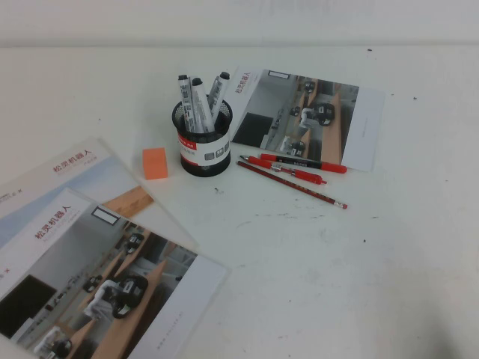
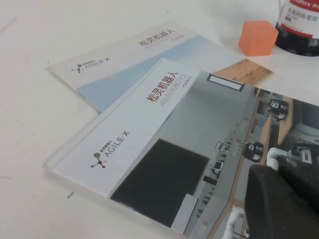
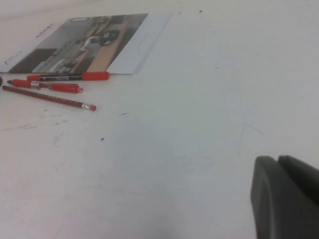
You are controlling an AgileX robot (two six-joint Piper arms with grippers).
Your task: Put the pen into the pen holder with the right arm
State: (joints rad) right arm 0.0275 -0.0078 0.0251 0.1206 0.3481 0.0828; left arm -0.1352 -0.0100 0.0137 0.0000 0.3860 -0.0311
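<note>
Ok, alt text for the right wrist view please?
The pen lies flat on the white table beside two red pens and a brochure, untouched. The right tool shows only as a dark edge in the corner, far from the pen.

Thin dark-red pen (image 1: pixel 292 185) with a light tip, centre right of the high view. Round black wire-mesh pen holder (image 1: pixel 204 143) carries a red-and-white label band. Orange cube (image 1: pixel 155 163) left of it. White table (image 1: pixel 359 262).

Left gripper (image 2: pixel 286 201) and right gripper (image 3: pixel 289 196), both black, sit at each wrist view's lower right corner.
</note>
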